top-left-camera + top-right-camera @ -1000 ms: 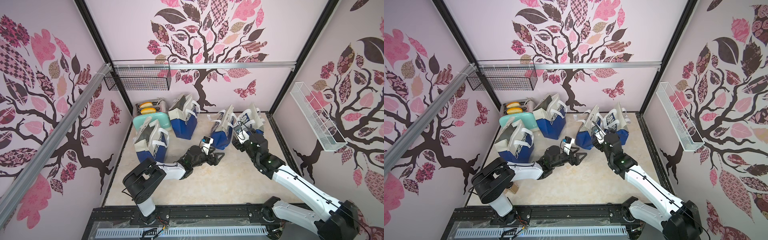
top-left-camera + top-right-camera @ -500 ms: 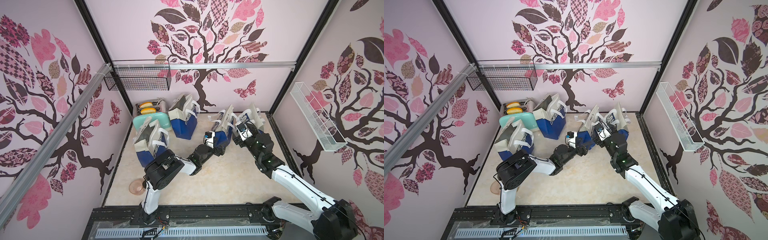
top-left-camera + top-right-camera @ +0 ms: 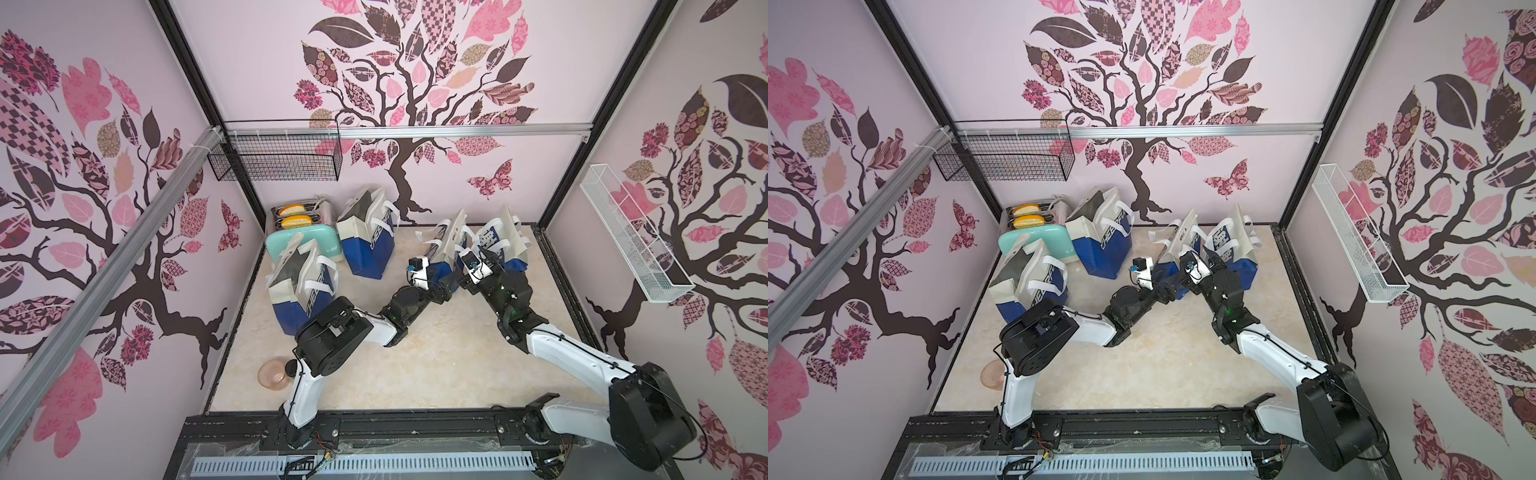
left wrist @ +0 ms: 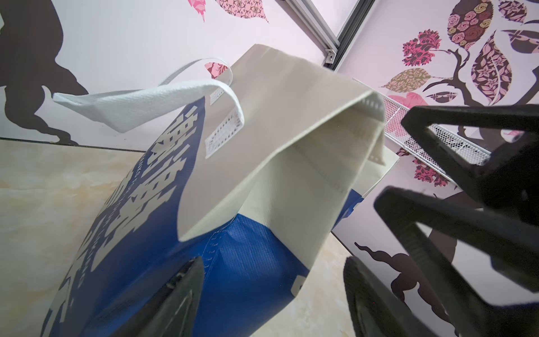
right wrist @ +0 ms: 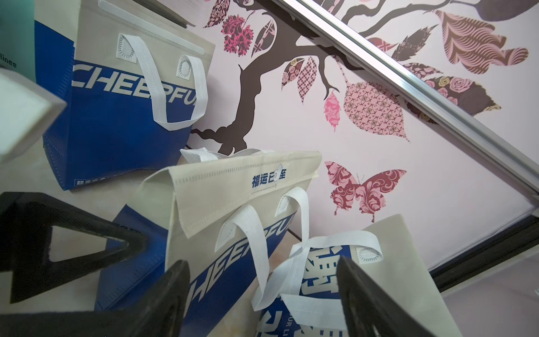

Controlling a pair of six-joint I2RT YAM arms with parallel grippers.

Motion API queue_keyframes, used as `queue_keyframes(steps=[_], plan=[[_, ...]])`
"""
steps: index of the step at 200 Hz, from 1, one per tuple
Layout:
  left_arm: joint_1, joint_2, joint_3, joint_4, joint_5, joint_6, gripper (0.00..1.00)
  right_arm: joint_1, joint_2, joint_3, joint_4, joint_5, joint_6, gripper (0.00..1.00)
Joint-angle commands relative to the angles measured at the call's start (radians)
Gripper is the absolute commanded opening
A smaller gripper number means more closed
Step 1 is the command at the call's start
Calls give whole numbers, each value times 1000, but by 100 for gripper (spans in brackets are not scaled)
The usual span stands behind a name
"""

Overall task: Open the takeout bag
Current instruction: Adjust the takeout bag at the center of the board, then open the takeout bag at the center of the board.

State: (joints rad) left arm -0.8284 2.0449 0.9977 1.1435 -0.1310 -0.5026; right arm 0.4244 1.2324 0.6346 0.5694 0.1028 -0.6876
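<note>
The step in hand looks like the approach. Both arms reach to the rear right of the pale marbled table [image 3: 415,374], where a blue-and-beige non-woven takeout bag with a folded-over top flap [image 3: 444,243] stands upright. It is second from the right wall, just beside a neighbouring bag of the same fabric [image 3: 500,235]. Which of the pair is meant I cannot say for sure, but both arms converge on the flapped one. The left end effector [image 4: 272,261] has its jaws spread wide and holds nothing, with the takeout bag's blue lower corner just ahead; whether a fingertip brushes it I cannot tell. The right end effector [image 5: 262,261] is likewise wide apart and empty, facing the printed side and its white strap handle [image 5: 253,230]. The flap [image 5: 242,189] lies closed over the mouth. The next move, as I judge it, calls for one arm to steady the body or a handle while the other pinches the flap's free edge and peels it up and back. The soft fabric could buckle, or the light bag could tip. Compared with a second ago, the left arm has swung from mid-table up to the bag, uncovering a pink bowl [image 3: 272,374] at the front left. The right arm has edged closer.
</note>
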Motion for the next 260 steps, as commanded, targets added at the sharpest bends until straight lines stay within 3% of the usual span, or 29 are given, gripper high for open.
queue_keyframes(steps=[1, 111, 152, 181, 207, 250, 260], plan=[[-3, 26, 30, 25, -17, -11, 77, 7, 7, 6, 78, 11, -16, 81], [-4, 77, 97, -11, -64, -51, 56, 33, 88, 48, 88, -15, -114, 78], [-4, 77, 116, -24, -67, -38, 36, 59, 122, 62, 116, -1, -145, 76], [-4, 81, 128, -40, -71, -34, 29, 65, 130, 67, 141, 10, -157, 74], [-3, 92, 144, -43, -81, -34, 29, 66, 134, 79, 153, 27, -166, 73], [-3, 89, 160, -52, -129, -30, 52, 66, 122, 86, 160, 53, -178, 73], [-5, 87, 163, -52, -139, -24, 53, 66, 121, 87, 161, 57, -180, 73]])
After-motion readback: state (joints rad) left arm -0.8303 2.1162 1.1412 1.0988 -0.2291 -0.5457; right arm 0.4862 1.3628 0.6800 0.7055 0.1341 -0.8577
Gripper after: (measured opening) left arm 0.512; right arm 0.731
